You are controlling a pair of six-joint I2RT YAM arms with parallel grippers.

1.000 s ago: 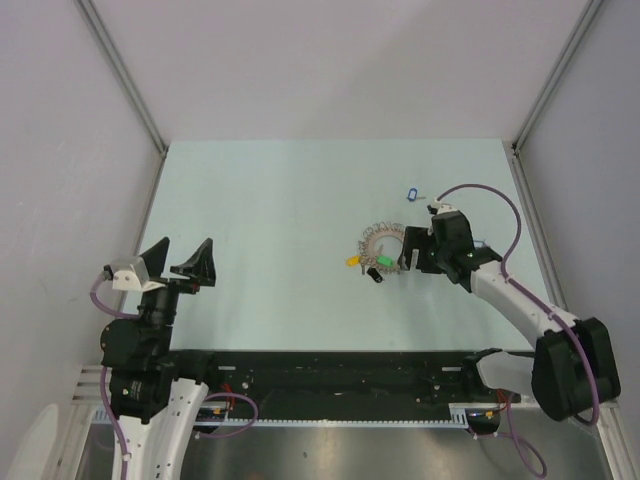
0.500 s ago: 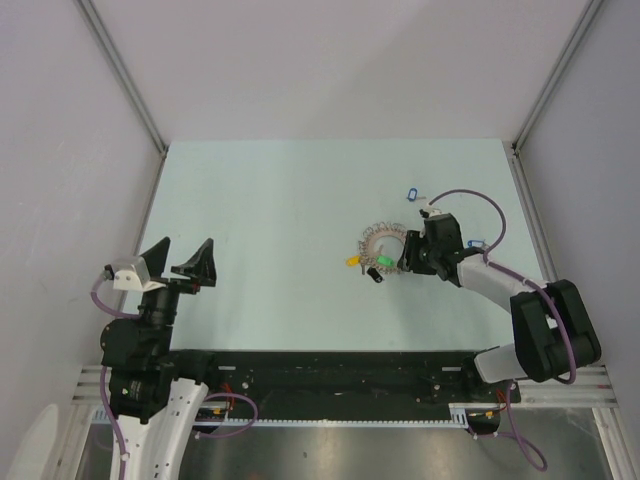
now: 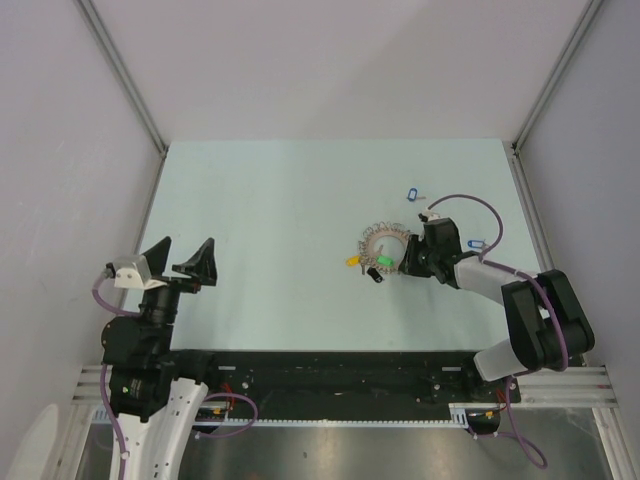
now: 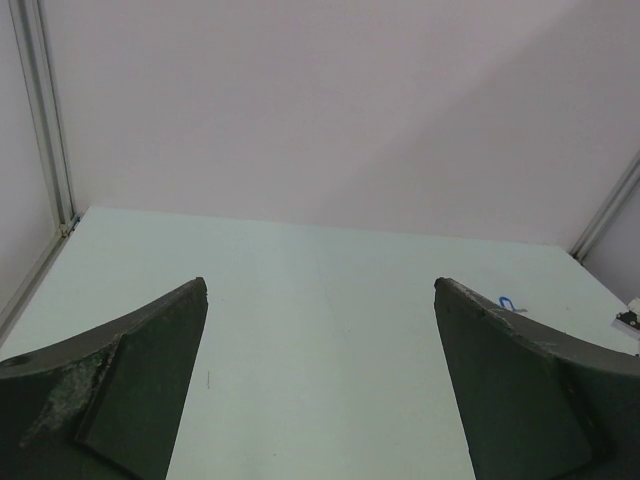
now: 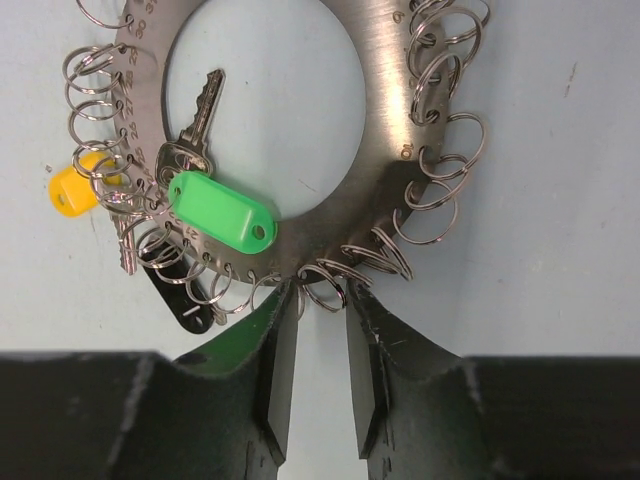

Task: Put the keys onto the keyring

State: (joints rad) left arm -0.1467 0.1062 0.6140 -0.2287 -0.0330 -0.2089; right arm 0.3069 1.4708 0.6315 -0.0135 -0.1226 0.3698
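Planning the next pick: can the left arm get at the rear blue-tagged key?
Doubtful. The table between is bare, but that key lies far right, past the keyring, while the left gripper hangs open at the left edge. The right gripper sits much nearer.
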